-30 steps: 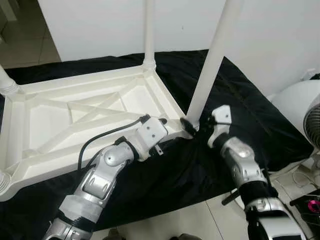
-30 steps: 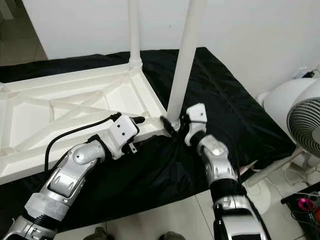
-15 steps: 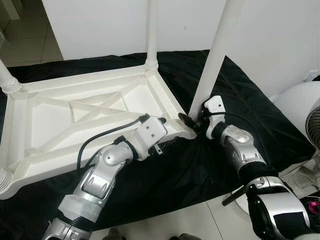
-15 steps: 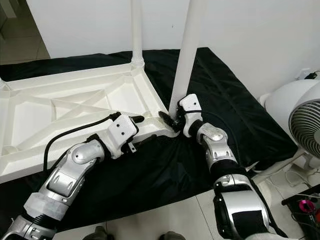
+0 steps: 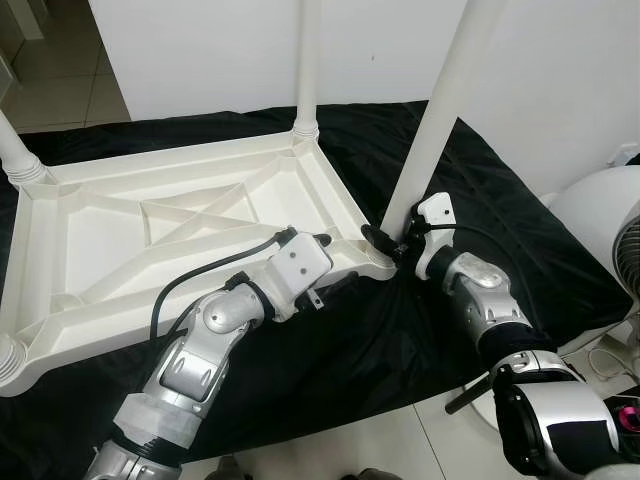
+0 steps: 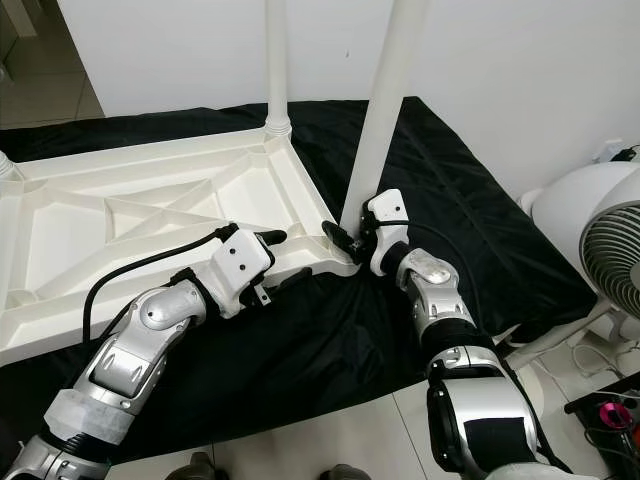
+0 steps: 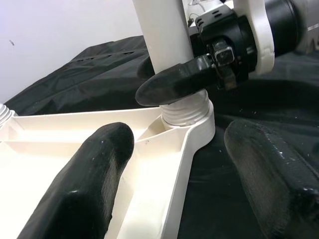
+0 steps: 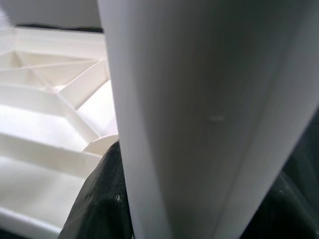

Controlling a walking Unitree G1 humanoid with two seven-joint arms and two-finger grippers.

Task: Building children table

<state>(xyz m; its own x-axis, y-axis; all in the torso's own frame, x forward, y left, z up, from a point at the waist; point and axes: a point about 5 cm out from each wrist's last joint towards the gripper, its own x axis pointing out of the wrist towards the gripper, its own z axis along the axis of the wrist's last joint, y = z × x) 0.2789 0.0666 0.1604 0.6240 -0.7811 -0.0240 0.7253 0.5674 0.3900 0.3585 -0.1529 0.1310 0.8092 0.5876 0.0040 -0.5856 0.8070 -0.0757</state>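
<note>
— Two grippers are working at one corner of the white table top (image 5: pixel 150 250), which lies upside down on a black cloth (image 5: pixel 480 190) on a raised surface. Do you see how the right gripper (image 5: pixel 392 243) stands?

— Yes. It is at the foot of the near white leg (image 5: pixel 435 120), the one standing in the corner socket closest to the robot's right side. In the left wrist view one black finger (image 7: pixel 174 82) lies across the front of the leg, just above the ribbed collar of the socket. In the right wrist view the leg passes between dark fingers on both sides, so the fingers are pressed around the leg, pinching it.

— And the left gripper (image 5: pixel 328 265)?

— Its fingers are spread apart. One finger (image 7: pixel 94 174) rests over the inner side of the frame, the other (image 7: pixel 269 174) is outside over the black cloth, and the table's edge goes between them. I cannot tell if they touch the plastic.

— Where are the other legs?

— A second leg (image 5: pixel 306 60) stands upright at the far corner on the same side. On the robot's left I see two more legs, the far one (image 5: pixel 15 155) and the near one (image 5: pixel 6 360); each shows just its lower part at the edge of the picture.

— Anything else near?

— A white fan (image 6: pixel 600 250) stands at the robot's right, beside the cloth, and behind all is a white wall (image 5: pixel 200 50).
</note>
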